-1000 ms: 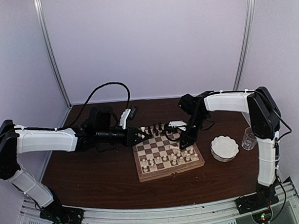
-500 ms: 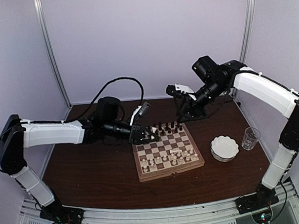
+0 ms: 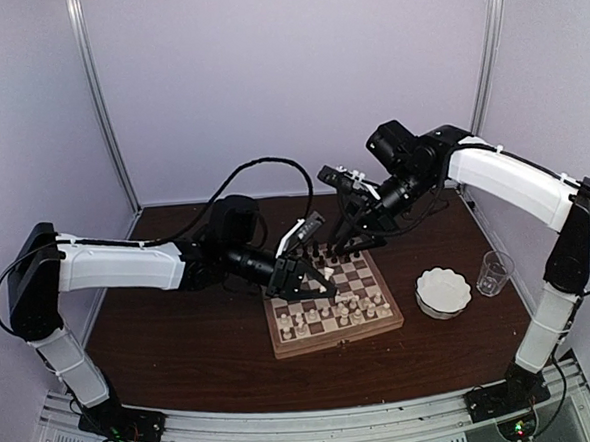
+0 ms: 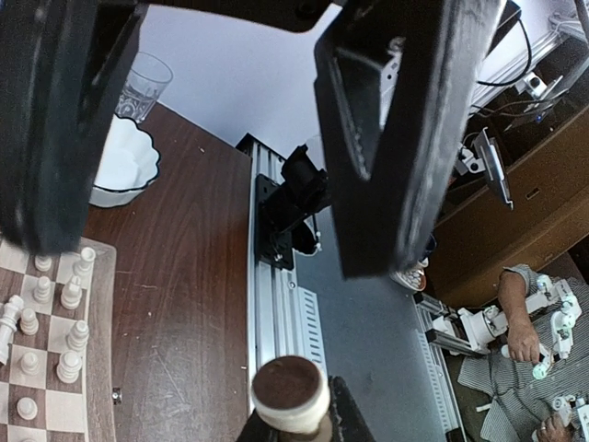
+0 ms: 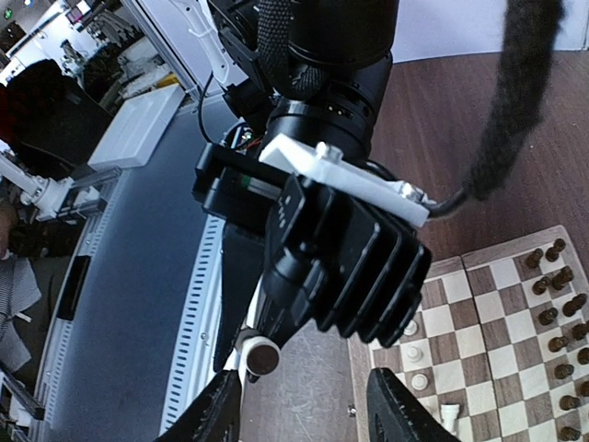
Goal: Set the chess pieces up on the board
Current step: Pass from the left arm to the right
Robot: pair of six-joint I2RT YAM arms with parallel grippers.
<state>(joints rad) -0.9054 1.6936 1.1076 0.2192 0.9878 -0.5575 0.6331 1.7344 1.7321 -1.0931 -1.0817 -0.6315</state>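
The board (image 3: 332,341) lies at the table's middle. Dark chess pieces (image 3: 322,251) stand along its far rows and cream ones (image 3: 331,314) on its near rows. My left gripper (image 3: 312,278) hovers over the board, shut on a cream piece with a brown felt base (image 4: 290,394), base toward the camera. My right gripper (image 3: 346,240) hangs open just beyond it, above the far rows. In the right wrist view that held piece (image 5: 262,354) shows below the left gripper's body (image 5: 340,267), between my open right fingers (image 5: 216,414).
A white scalloped bowl (image 3: 444,292) sits right of the board, with a clear glass (image 3: 493,273) beside it. The metal rail (image 4: 276,304) runs along the table's near edge. A black cable (image 3: 262,173) loops above the left arm.
My right gripper lifted off the board's right side, swung up and left toward the left gripper, and opened wider. The left arm carried its piece rightward over the board.
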